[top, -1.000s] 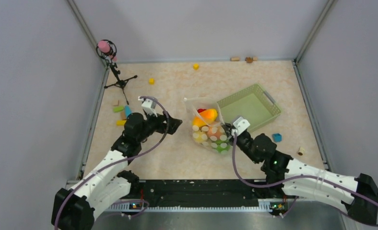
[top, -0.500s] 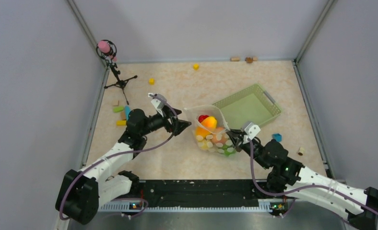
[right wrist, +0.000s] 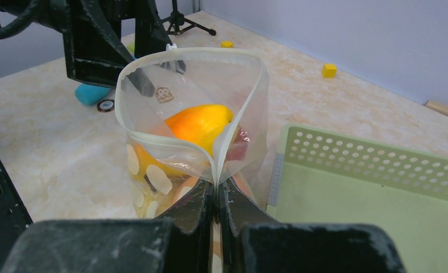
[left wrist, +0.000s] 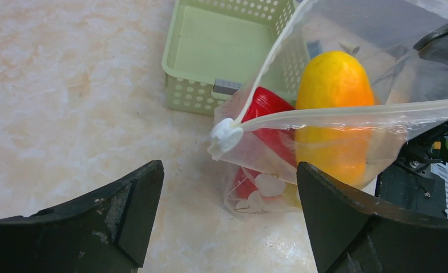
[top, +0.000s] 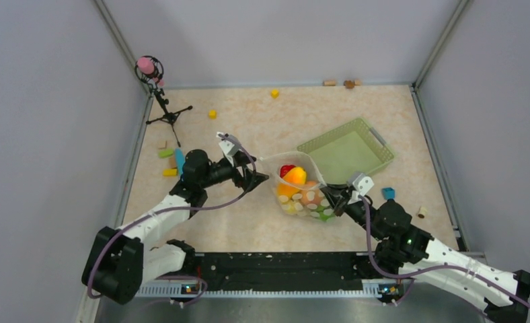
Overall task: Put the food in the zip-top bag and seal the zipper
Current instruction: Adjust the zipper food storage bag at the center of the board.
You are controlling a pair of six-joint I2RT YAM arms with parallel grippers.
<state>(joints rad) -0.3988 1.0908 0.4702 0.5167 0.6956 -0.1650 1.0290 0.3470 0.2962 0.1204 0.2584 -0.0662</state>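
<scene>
At centre-left, the left gripper [top: 257, 179] is held with jaws spread wide, just left of the zip-top bag [top: 304, 195] and not touching it. The food [top: 294, 176] is contained inside, the zipper [right wrist: 187, 52] gaping. The bag's right corner is pinched by the right gripper [top: 336, 200], near the green basket [top: 346, 153].

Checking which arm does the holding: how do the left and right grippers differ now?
The left gripper stands wide open; the right gripper is shut. The left holds nothing, while the right pinches the mouth edge of the clear dotted zip-top bag. The left faces the bag's end with the white tab; the right grips the opposite end. Both are black two-finger grippers aimed at the open mouth.
</scene>
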